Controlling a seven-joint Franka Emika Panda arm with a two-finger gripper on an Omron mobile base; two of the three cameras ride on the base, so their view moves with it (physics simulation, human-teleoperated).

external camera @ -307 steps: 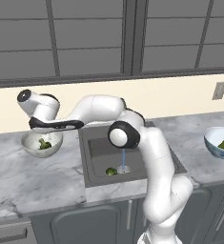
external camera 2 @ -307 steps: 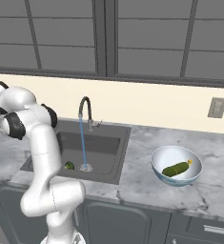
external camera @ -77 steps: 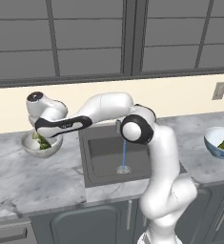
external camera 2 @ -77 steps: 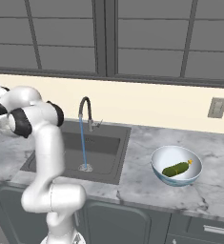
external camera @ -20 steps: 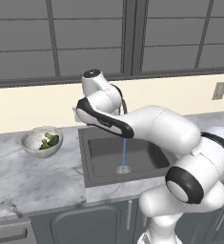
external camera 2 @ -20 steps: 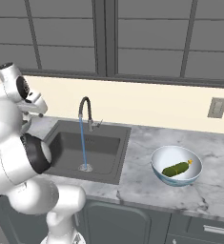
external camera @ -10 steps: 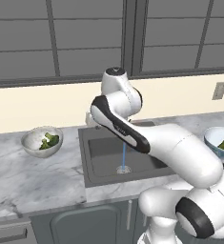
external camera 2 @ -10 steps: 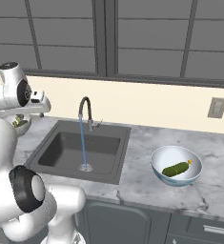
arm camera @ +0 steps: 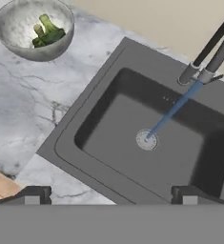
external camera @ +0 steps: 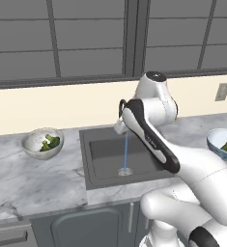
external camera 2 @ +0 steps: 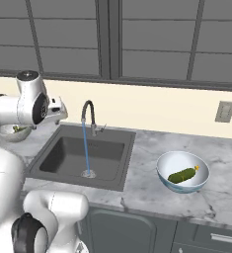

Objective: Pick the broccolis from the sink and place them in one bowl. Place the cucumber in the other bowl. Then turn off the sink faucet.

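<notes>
Above the sink's left edge the gripper hangs w/ fingers apart, empty. Risk: faucet lever is small; a sideways approach could clip the spout & miss it, water keeps running. Vs 1 s ago, arm shifted slightly right; broccolis in the speckled bowl, cucumber in blue-rimmed bowl.

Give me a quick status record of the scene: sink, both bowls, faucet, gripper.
sink: no vegetables in it, drain visible
speckled bowl: holds the broccolis, on the counter left of the sink
blue-rimmed bowl: holds the cucumber, right of the sink
faucet: water stream running into the drain
gripper: open, holding nothing, above the sink's near edge
</notes>
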